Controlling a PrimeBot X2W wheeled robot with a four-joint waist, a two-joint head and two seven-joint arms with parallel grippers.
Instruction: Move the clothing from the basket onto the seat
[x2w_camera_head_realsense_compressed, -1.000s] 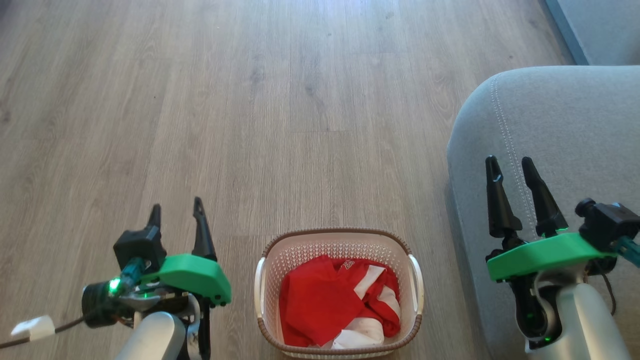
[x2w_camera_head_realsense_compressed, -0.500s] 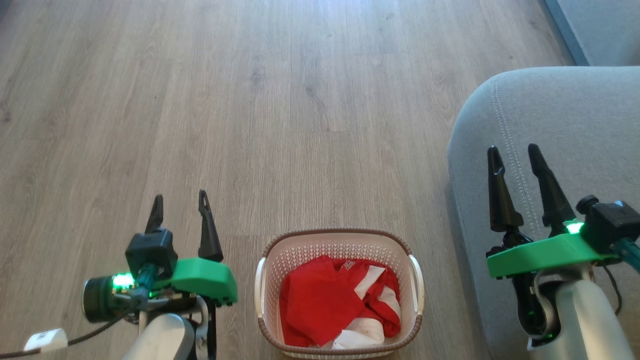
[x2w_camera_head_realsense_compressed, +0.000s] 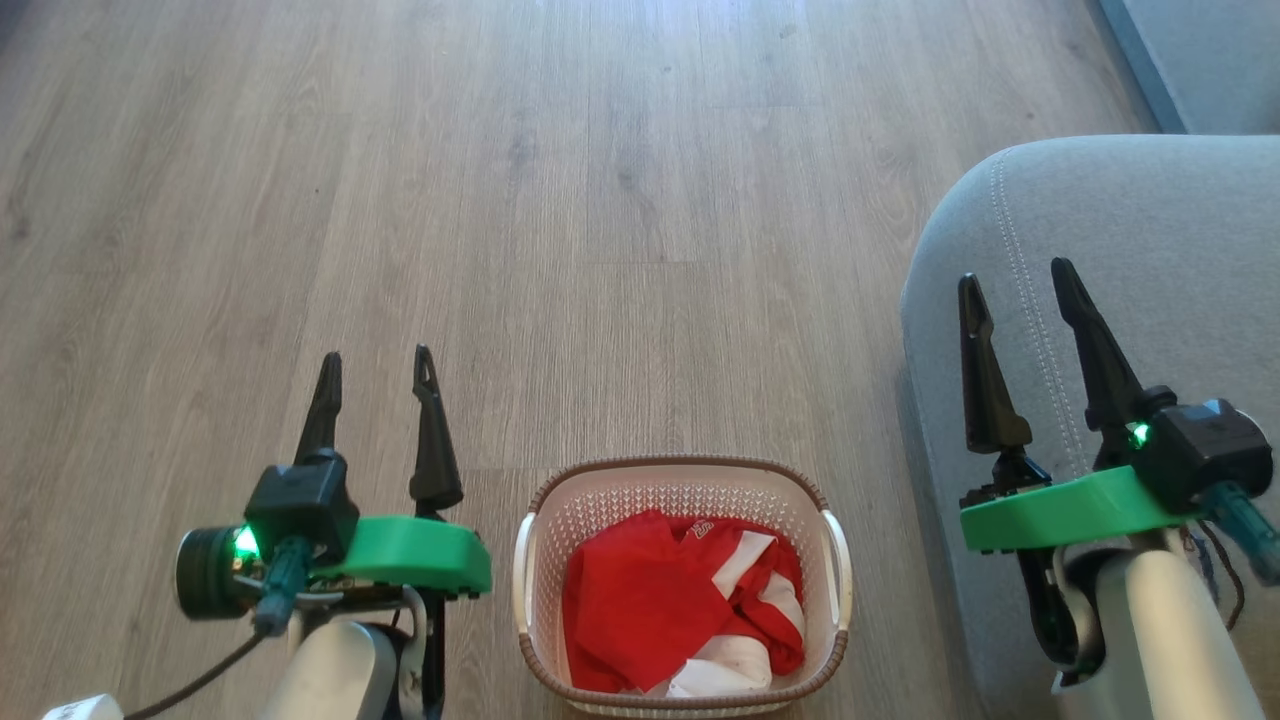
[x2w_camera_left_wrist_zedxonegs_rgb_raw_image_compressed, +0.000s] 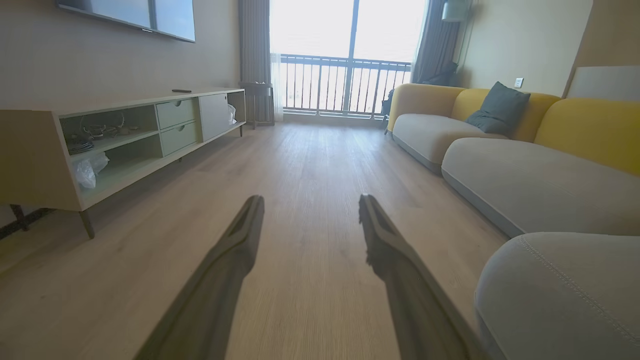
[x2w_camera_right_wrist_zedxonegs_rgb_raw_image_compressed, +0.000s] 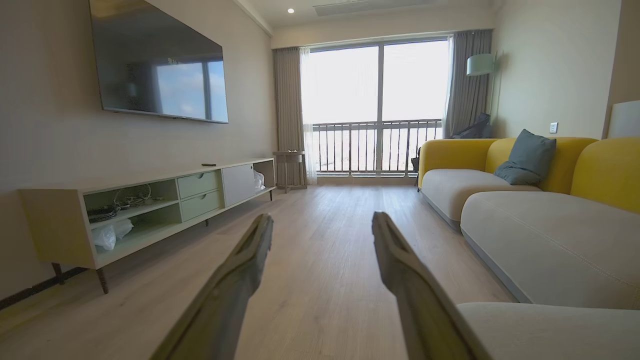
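Note:
The cream basket (x2w_camera_head_realsense_compressed: 541, 520) with a brown rim stands on the wood floor at the bottom middle of the head view. Inside it lies the clothing (x2w_camera_head_realsense_compressed: 640, 605), a plain red garment beside a red one with white panels (x2w_camera_head_realsense_compressed: 748, 570). The grey seat (x2w_camera_head_realsense_compressed: 1150, 230) with pale double stitching fills the right side; its rounded corner shows in the left wrist view (x2w_camera_left_wrist_zedxonegs_rgb_raw_image_compressed: 560, 285). My left gripper (x2w_camera_head_realsense_compressed: 376, 362) is open over bare floor, left of the basket. Over the seat's left edge hovers my right gripper (x2w_camera_head_realsense_compressed: 1014, 272), open and empty. Both wrist views show spread fingers (x2w_camera_left_wrist_zedxonegs_rgb_raw_image_compressed: 235, 250) (x2w_camera_right_wrist_zedxonegs_rgb_raw_image_compressed: 245, 260).
A long low TV cabinet (x2w_camera_right_wrist_zedxonegs_rgb_raw_image_compressed: 150, 210) runs along the left wall, with a screen (x2w_camera_right_wrist_zedxonegs_rgb_raw_image_compressed: 160, 70) above it. A grey and yellow sofa (x2w_camera_right_wrist_zedxonegs_rgb_raw_image_compressed: 540, 220) with a dark cushion lines the right. A balcony door (x2w_camera_right_wrist_zedxonegs_rgb_raw_image_compressed: 380, 110) is at the far end.
Both arms have risen a little, their fingers pointing further up the head view. The left gripper's wrist has levelled out. Basket and clothing have not moved.

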